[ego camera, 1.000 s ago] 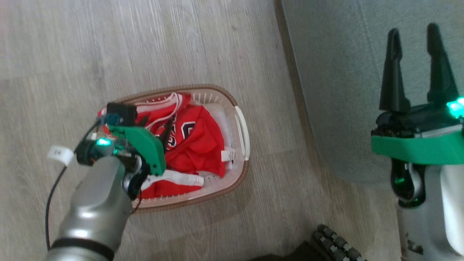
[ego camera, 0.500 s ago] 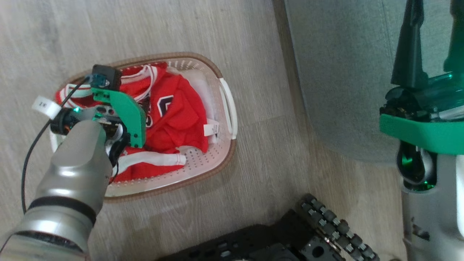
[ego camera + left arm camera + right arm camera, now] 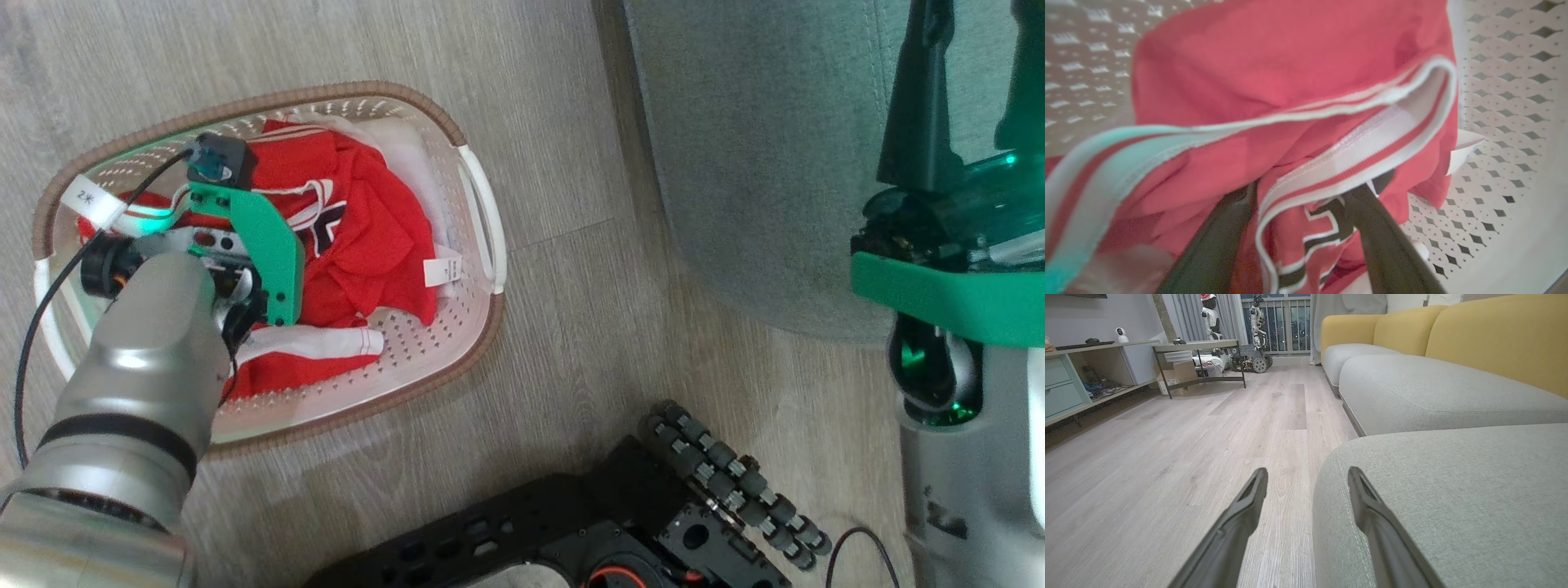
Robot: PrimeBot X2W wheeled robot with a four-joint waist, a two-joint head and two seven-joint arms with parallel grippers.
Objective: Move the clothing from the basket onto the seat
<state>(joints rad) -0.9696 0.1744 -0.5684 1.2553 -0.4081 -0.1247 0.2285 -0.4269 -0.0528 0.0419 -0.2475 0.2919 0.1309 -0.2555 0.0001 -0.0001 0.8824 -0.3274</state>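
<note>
The basket (image 3: pixel 424 347) stands on the wood floor (image 3: pixel 555 98), left of the seat (image 3: pixel 751 163) and apart from it. All of the clothing (image 3: pixel 367 237) lies bunched inside the basket. It is red cloth with white striped trim and partly exposed black lettering outlined in white. A white tag (image 3: pixel 442 270) sits at its right edge, near the basket's handle (image 3: pixel 483 214). The left gripper (image 3: pixel 1306 192) reaches down into the basket over the left part of the clothing. In the left wrist view its fingers (image 3: pixel 1216 241) are spread, with the tips pushed into the red cloth. A fold of striped trim and lettering passes between the fingers, and they are not pressed together on it. The right gripper (image 3: pixel 971 90) is held at the right of the head view, above the seat. Its fingers are spread and hold nothing. In the right wrist view one finger lies over the floor and the other over the seat's rounded corner. The robot's black base (image 3: pixel 718 482), fitted with rollers, sits at the bottom of the head view.
</note>
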